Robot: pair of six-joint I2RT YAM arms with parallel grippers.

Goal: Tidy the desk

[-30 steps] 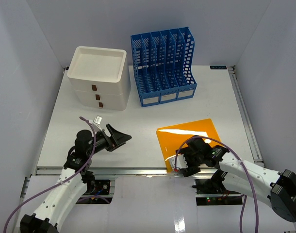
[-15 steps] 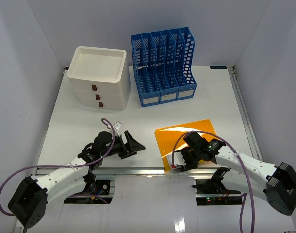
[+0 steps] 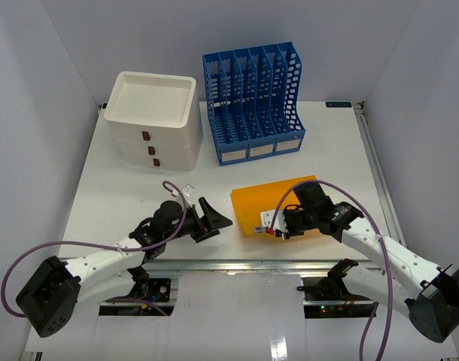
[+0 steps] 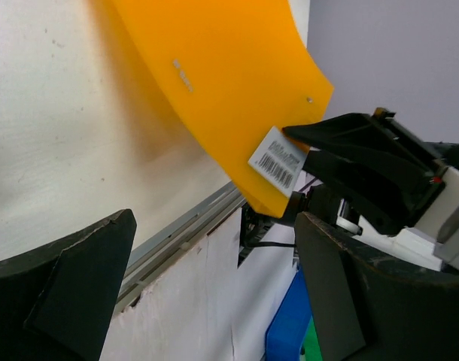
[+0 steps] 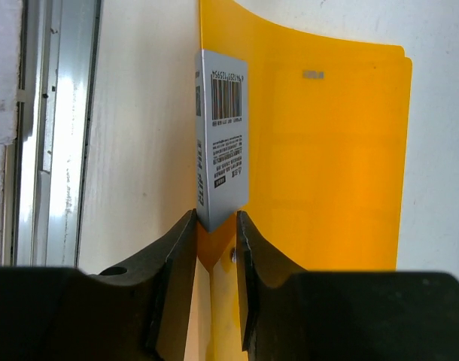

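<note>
Along the bottom of the top view runs the metal rail at the near edge of the desk [image 3: 101, 203], whose white top fills the middle of the frame up to the far wall. Just past the rail, left of centre, the left gripper [image 3: 214, 223] hangs low with its jaws spread wide and nothing between them, pointing right toward the orange folder [image 3: 278, 197]. Right of centre, the right gripper [image 5: 214, 226] is pinched narrow on the folder's near corner, which curves up off the desk. The fingers close right at a white barcode sticker [image 5: 222, 135] on that corner. It carries a barcode and lines of small print too fine to read. A small grey mark higher on the folder is also unreadable.

Farther back, in the upper left, stands a white drawer unit [image 3: 156, 124] with three small brown pulls. Beside it in the upper centre sits a blue file rack [image 3: 252, 98]; the white label strips along its base show no text I can make out.
</note>
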